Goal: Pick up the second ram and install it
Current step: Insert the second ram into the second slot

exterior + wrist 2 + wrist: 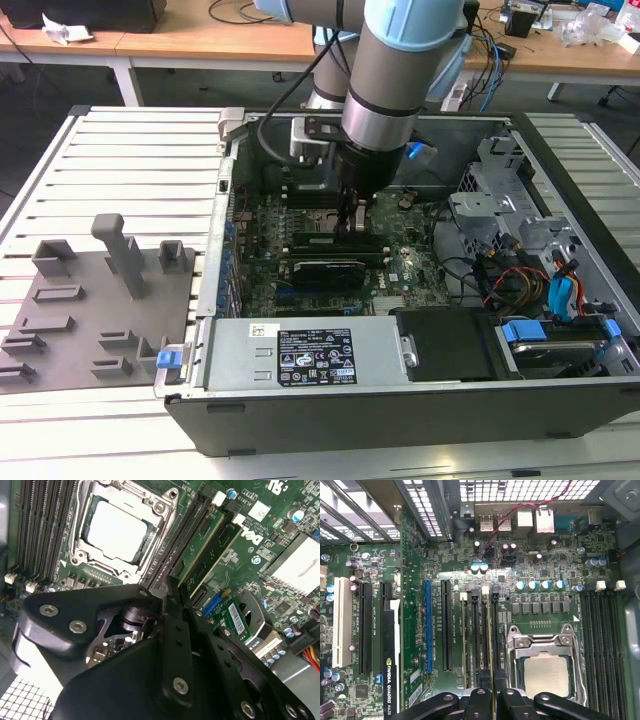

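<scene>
Gripper (pixel 491 702) clamping second ram (pixel 492 645), above its slot

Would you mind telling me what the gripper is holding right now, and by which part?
The gripper grips the ram by its upper long edge, jaws shut on it, the stick held above a slot beside the CPU socket.
</scene>
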`<state>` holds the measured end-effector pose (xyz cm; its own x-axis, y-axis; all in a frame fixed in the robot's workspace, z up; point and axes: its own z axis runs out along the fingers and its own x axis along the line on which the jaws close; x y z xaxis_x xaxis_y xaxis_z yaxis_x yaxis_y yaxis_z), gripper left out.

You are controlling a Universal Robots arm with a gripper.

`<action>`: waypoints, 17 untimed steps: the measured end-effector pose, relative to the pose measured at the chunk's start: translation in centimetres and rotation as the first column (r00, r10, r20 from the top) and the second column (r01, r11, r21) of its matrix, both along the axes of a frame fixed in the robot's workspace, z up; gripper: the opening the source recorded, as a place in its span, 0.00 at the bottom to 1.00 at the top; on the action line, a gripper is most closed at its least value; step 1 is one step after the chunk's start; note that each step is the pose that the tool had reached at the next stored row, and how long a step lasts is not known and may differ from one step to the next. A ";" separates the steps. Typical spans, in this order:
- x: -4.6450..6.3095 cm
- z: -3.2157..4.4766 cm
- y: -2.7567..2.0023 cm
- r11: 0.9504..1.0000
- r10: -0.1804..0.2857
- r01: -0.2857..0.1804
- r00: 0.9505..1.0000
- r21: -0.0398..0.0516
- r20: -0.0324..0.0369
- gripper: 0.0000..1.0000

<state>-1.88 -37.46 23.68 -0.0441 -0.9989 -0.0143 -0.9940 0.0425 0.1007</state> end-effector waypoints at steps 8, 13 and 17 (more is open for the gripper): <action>-0.1 -0.50 -0.17 1.000 0.000 0.000 1.000 0.004 0.000 0.14; -0.1 -0.91 -0.21 1.000 0.000 0.000 1.000 0.009 0.000 0.14; 0.0 -0.95 -0.22 1.000 0.000 0.000 1.000 0.009 0.000 0.14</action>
